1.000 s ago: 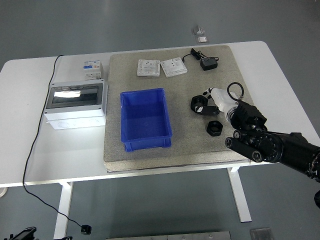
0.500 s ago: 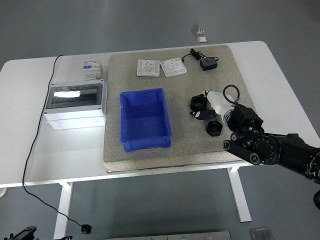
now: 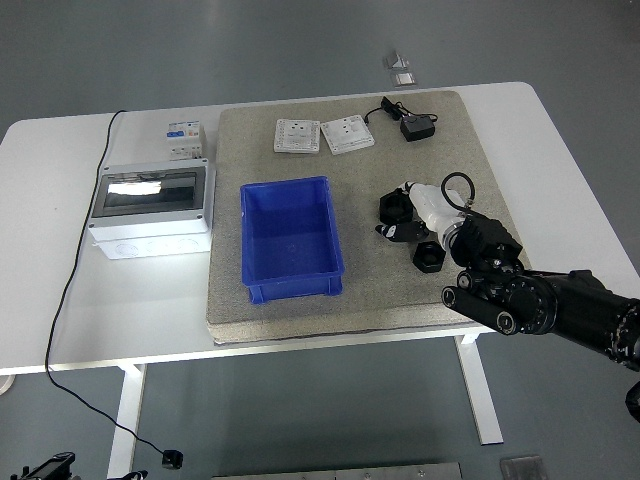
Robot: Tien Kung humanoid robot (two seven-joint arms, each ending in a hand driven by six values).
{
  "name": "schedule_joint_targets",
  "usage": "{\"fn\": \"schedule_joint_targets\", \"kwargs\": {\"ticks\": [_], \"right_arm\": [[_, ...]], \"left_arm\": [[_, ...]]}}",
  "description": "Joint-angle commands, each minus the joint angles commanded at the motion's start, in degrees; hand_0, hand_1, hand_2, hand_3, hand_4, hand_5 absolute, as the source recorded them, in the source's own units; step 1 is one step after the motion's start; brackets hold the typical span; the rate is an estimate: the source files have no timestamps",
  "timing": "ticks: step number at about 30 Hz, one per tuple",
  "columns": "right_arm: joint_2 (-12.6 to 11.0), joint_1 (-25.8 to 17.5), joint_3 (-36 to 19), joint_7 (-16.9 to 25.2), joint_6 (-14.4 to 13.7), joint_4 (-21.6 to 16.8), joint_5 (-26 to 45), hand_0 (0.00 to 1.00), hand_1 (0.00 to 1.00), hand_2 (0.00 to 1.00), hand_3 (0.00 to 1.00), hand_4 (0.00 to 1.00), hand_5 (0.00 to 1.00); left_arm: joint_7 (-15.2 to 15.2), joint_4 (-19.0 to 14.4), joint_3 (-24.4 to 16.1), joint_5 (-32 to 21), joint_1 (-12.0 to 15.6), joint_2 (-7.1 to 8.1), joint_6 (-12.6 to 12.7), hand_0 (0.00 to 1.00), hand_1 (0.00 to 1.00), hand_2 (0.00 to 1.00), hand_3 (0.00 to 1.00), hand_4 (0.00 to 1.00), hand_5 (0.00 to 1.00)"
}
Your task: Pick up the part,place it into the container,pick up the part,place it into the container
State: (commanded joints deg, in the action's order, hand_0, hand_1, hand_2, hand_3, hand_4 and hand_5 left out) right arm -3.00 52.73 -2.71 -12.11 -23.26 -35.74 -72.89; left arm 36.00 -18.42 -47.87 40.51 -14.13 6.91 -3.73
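The right robot hand [image 3: 478, 262] reaches in from the four o'clock corner over the grey felt mat [image 3: 350, 215] on the white tabletop [image 3: 60, 230], its fingers on either side of one of two black ring-shaped parts [image 3: 398, 208]; whether they are clenched on it yet I cannot tell. The risk, as I judge it, is a poor grip: the parts lie close to one another, so the fingers could nudge a neighbour, drag two at once, or let a round piece roll off. The parts look small, hard and smooth, one black ring [image 3: 428, 257] lying flat just beside the hand. The open blue plastic bin [image 3: 291, 240] sits at nine o'clock from them, nothing visible inside it.
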Motion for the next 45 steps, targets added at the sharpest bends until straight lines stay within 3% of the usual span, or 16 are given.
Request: {"fn": "schedule_joint_targets", "kwargs": {"ticks": [2,3,8,9,14,15,20,21,30,42,45], "right_arm": [[0.1,-0.1,0.1,-0.1,-0.3,0.0,-0.3,0.817,0.657,0.671,0.703,0.66,0.315],[0.1,-0.2,0.2,-0.2,-0.5,-0.1,-0.5,0.79,0.603,0.583,0.626,0.621,0.233],[0.3,-0.5,0.5,-1.2,-1.9,-0.3,-2.8,0.79,0.603,0.583,0.626,0.621,0.233],[0.2,-0.6,0.6,-1.5,-2.2,-0.3,-3.6,0.713,0.487,0.477,0.512,0.387,0.002],[0.0,-0.7,0.3,-2.1,-3.0,-0.5,-5.5,0.713,0.487,0.477,0.512,0.387,0.002],[0.0,-0.7,0.0,-2.1,-3.2,-0.6,-5.8,0.571,0.259,0.468,0.503,0.233,0.002],[-0.6,-0.5,-3.3,-1.7,-4.4,-1.7,-8.4,0.571,0.259,0.468,0.503,0.233,0.002],[-0.8,-0.5,-4.1,-1.7,-4.6,-2.0,-9.0,0.478,0.195,0.472,0.51,0.218,0.002],[-1.9,-0.7,-9.8,-0.9,-6.9,-4.8,-12.8,0.486,0.199,0.473,0.512,0.207,0.002],[-2.2,-0.4,-11.3,-0.3,-7.6,-5.6,-13.3,0.519,0.203,0.473,0.515,0.207,0.002],[-2.7,-0.5,-12.0,-0.4,-7.7,-7.5,-13.8,0.526,0.208,0.473,0.517,0.207,0.002]], "left_arm": [[-0.2,0.0,0.2,-0.2,0.0,0.01,0.0,0.724,0.716,0.682,0.764,0.948,0.998],[-0.3,0.1,0.3,-0.3,0.0,0.01,0.0,0.724,0.716,0.683,0.765,0.949,0.998],[-0.5,0.1,0.4,-0.4,0.2,-0.02,0.1,0.724,0.716,0.683,0.765,0.949,0.998],[-0.6,0.1,0.5,-0.4,0.2,-0.04,0.1,0.724,0.716,0.683,0.767,0.948,0.998],[-0.7,0.1,0.5,-0.3,0.1,-0.08,0.1,0.724,0.716,0.683,0.767,0.948,0.998],[-0.7,0.1,0.4,-0.3,0.1,-0.08,0.1,0.723,0.716,0.683,0.766,0.947,0.998],[-0.7,0.1,0.2,-0.1,0.2,-0.03,0.2,0.723,0.716,0.683,0.766,0.947,0.998],[-0.6,0.1,0.1,0.0,0.2,-0.02,0.2,0.723,0.716,0.683,0.765,0.948,0.998],[-0.4,0.0,0.0,0.1,0.6,0.2,0.1,0.722,0.715,0.682,0.757,0.948,0.998],[0.0,-0.1,-0.4,0.6,0.8,0.32,0.1,0.723,0.715,0.682,0.753,0.946,0.998],[0.0,-0.1,-0.4,0.6,0.9,0.33,0.1,0.722,0.714,0.682,0.752,0.947,0.998]]}}
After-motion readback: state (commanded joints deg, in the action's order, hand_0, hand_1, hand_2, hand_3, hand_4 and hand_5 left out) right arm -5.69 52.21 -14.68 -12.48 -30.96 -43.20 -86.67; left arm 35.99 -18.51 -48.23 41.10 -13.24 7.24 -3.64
